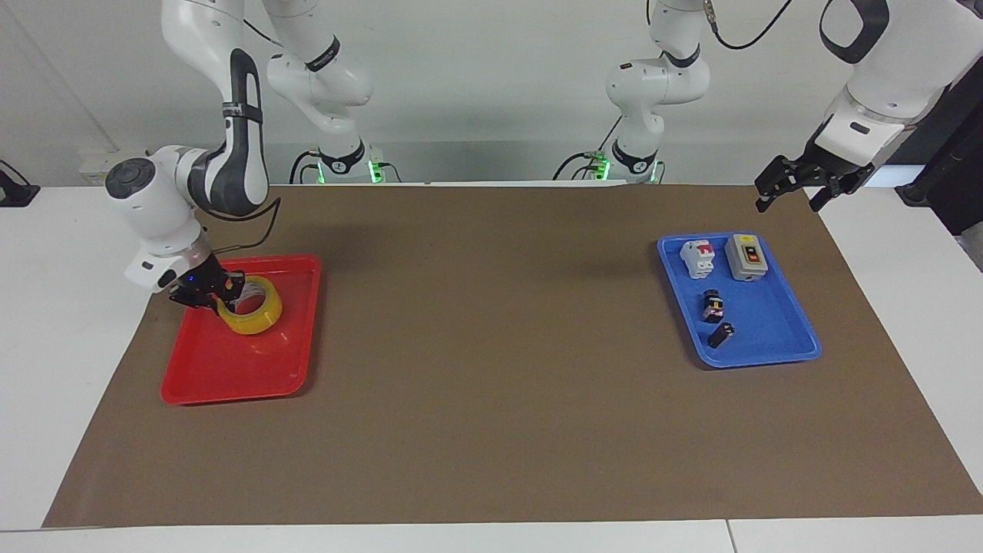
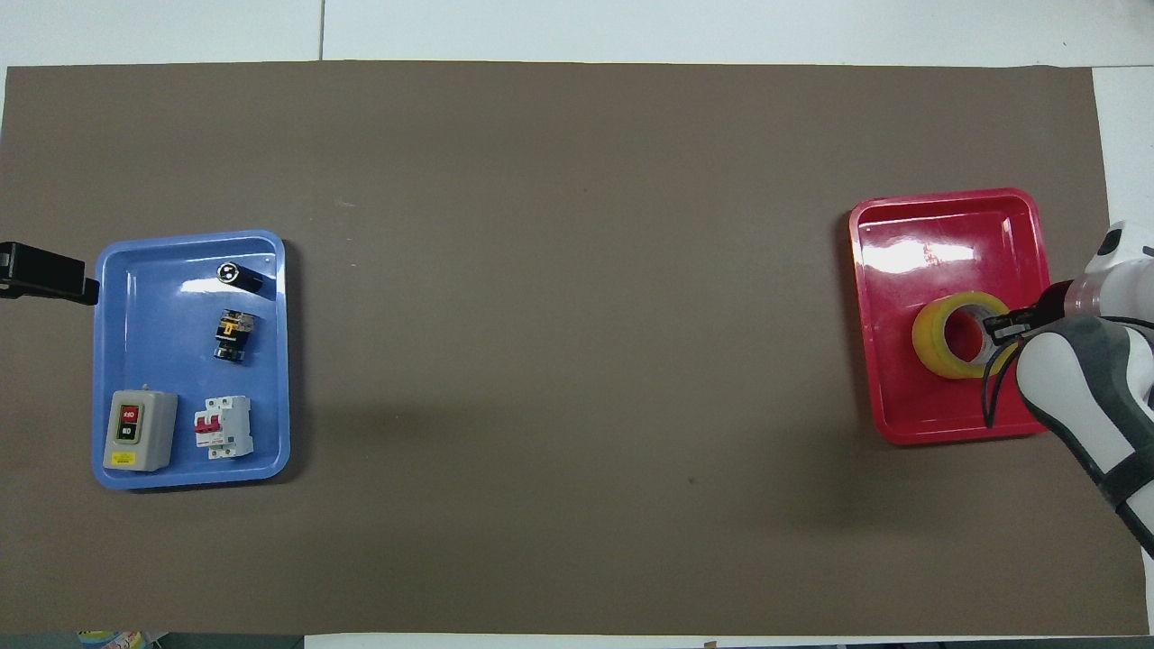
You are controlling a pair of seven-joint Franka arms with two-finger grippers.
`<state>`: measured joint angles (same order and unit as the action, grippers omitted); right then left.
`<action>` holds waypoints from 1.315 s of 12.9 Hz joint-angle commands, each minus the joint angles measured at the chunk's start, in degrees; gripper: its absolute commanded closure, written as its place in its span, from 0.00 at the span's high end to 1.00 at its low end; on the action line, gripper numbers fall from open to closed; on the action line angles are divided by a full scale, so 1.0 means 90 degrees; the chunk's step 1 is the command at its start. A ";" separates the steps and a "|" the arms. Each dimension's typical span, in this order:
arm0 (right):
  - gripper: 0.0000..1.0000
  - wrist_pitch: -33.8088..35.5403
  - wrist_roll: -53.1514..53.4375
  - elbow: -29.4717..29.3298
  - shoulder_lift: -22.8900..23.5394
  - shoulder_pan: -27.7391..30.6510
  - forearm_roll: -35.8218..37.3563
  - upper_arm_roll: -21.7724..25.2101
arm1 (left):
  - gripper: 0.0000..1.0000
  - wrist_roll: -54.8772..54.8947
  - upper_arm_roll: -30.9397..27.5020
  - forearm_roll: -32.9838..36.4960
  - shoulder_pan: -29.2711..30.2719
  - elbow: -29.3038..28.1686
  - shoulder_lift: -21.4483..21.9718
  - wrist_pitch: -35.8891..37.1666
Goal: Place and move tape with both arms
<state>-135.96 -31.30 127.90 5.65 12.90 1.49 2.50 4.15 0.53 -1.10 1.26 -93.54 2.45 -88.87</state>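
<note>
The yellow tape (image 1: 249, 309) lies in the red tray (image 1: 230, 369) at the right arm's end of the table, in the half nearer the robots. My right gripper (image 1: 221, 296) is low over the tray and shut on the ring's wall. In the overhead view the tape (image 2: 938, 347) sits in the red tray (image 2: 938, 225) with the right gripper (image 2: 997, 328) on its edge. My left gripper (image 1: 791, 201) is open and empty, raised beside the blue tray (image 1: 768, 338). It shows at the picture's edge in the overhead view (image 2: 50, 278).
The blue tray (image 2: 153, 315) at the left arm's end holds a grey switch box (image 1: 746, 256), a white and red breaker (image 1: 697, 258) and two small black parts (image 1: 713, 305). Brown paper (image 1: 499, 346) covers the table.
</note>
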 commanded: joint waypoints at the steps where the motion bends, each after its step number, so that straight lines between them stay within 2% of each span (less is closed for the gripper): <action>1: 0.00 -0.0136 -0.0086 0.0174 -0.0062 0.0149 0.0001 -0.0102 | 1.00 -0.0090 -0.0049 0.0015 -0.0052 -0.0046 0.0040 0.0030; 2: 0.00 -0.0137 -0.0086 0.0184 -0.0052 0.0197 0.0001 -0.0102 | 1.00 -0.0090 -0.0049 0.0015 -0.0052 -0.0046 0.0040 0.0030; 3: 0.19 -0.0127 -0.0077 0.0184 -0.0052 0.0198 0.0001 -0.0102 | 1.00 -0.0090 -0.0049 0.0015 -0.0052 -0.0046 0.0040 0.0030; 4: 0.78 -0.0050 -0.0077 0.0155 -0.0052 0.0198 0.0001 -0.0102 | 1.00 -0.0090 -0.0049 0.0015 -0.0052 -0.0046 0.0040 0.0030; 5: 1.00 0.0154 -0.0077 0.0048 -0.0052 0.0207 0.0001 -0.0111 | 1.00 -0.0090 -0.0049 0.0015 -0.0052 -0.0046 0.0040 0.0030; 9: 1.00 0.1675 0.0399 -0.1054 -0.0236 0.0110 0.0001 -0.0170 | 1.00 -0.0090 -0.0049 0.0015 -0.0052 -0.0046 0.0040 0.0030; 13: 1.00 0.3677 0.1765 -0.2820 -0.0286 -0.0368 0.0001 -0.0229 | 1.00 -0.0090 -0.0049 0.0015 -0.0052 -0.0046 0.0040 0.0030; 17: 1.00 0.4831 0.2404 -0.3906 -0.0442 -0.0632 0.0001 -0.0238 | 1.00 -0.0090 -0.0049 0.0015 -0.0052 -0.0046 0.0040 0.0030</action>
<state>-96.19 -11.20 96.93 1.30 6.80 1.46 0.57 4.12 0.53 -1.10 1.26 -93.54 2.45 -88.87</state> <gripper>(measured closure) 0.000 0.000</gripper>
